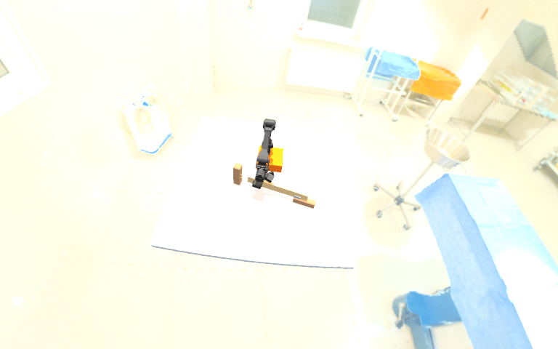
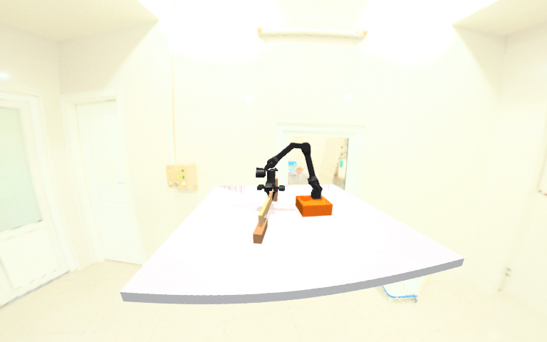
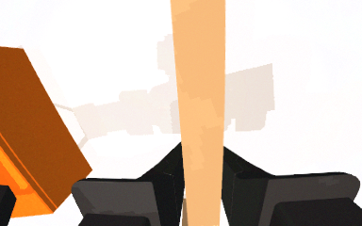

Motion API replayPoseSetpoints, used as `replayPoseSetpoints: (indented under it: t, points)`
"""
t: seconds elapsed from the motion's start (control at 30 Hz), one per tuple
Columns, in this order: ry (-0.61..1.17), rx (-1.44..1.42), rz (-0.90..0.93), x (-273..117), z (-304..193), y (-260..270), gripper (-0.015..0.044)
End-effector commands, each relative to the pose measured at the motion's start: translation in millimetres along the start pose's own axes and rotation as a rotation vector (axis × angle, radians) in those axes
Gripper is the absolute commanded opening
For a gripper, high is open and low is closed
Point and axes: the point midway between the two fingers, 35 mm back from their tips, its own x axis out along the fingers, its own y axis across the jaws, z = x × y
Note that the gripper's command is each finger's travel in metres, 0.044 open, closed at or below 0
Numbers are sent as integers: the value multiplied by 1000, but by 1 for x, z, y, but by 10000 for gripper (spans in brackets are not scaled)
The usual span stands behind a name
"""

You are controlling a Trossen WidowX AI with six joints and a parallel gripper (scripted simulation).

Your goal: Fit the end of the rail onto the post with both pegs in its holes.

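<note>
End effector (image 1: 258,184) (image 2: 270,194) (image 3: 197,144) pinching bed rail (image 1: 283,190) (image 2: 265,210) (image 3: 200,85) nr post end; gap btwn rail & wooden post (image 1: 237,174) (image 2: 276,194).

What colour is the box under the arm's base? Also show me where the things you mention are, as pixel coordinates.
Orange box (image 1: 277,160) (image 2: 317,209) (image 3: 44,127), darker on its shaded sides; the exterior view shows it best.

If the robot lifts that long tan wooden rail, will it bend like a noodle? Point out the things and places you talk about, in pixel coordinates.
Probably not: the long tan wooden rail (image 1: 285,190) (image 2: 265,211) (image 3: 200,85) looks straight along its length, so it should stay stiff. It might swivel or tip a little, since the black gripper (image 1: 256,185) (image 2: 270,195) (image 3: 197,144) pinches its narrow width at one spot.
</note>
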Motion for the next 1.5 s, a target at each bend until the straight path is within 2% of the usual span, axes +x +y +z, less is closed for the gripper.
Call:
replayPoseSetpoints:
  t: [0.0, 1.47]
  points:
    - [-3, -3, -1, -1, -1, 0, 0]
    - [-2, -3, -1, 0, -15, 0, 0]
